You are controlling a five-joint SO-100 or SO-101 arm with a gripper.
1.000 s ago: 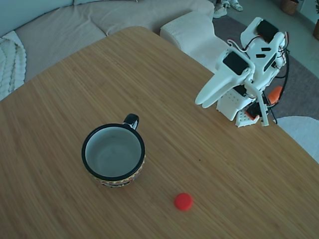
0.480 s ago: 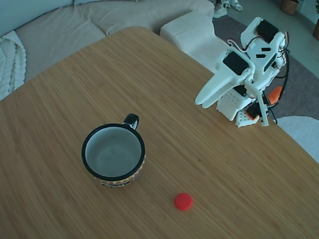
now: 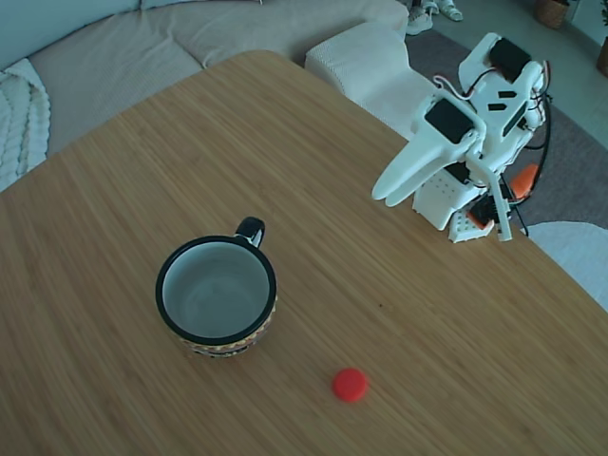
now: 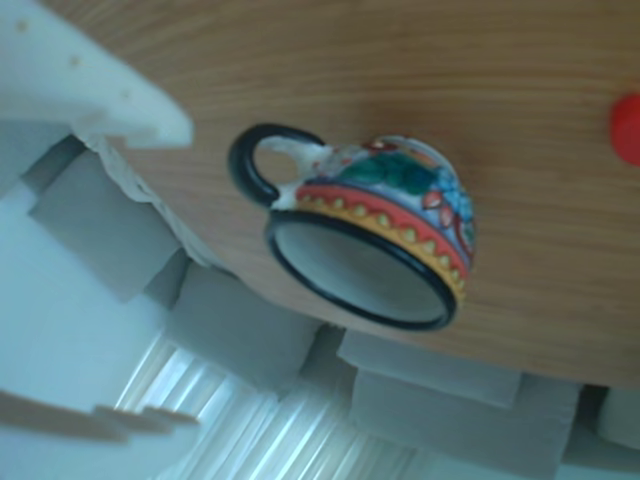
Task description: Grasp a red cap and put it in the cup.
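In the fixed view the red cap (image 3: 350, 384) lies flat on the wooden table, near the front edge and to the right of the cup (image 3: 233, 346). The cup stands upright with nothing inside, its black handle (image 3: 251, 228) pointing away. My gripper (image 3: 385, 198) hangs folded near the arm's base at the right, far from both, its white fingers apart and holding nothing. The other view is upside down: it shows the cup's patterned wall (image 4: 400, 180), a sliver of the red cap (image 4: 628, 128) at the right edge, and a white finger (image 4: 100, 90) at top left.
The arm's base (image 3: 456, 204) is clamped at the table's right edge (image 3: 570, 275). A grey sofa (image 3: 104, 57) and a white ottoman (image 3: 361, 57) stand beyond the table's far edge. Bare wood lies between the gripper, the cap and the cup.
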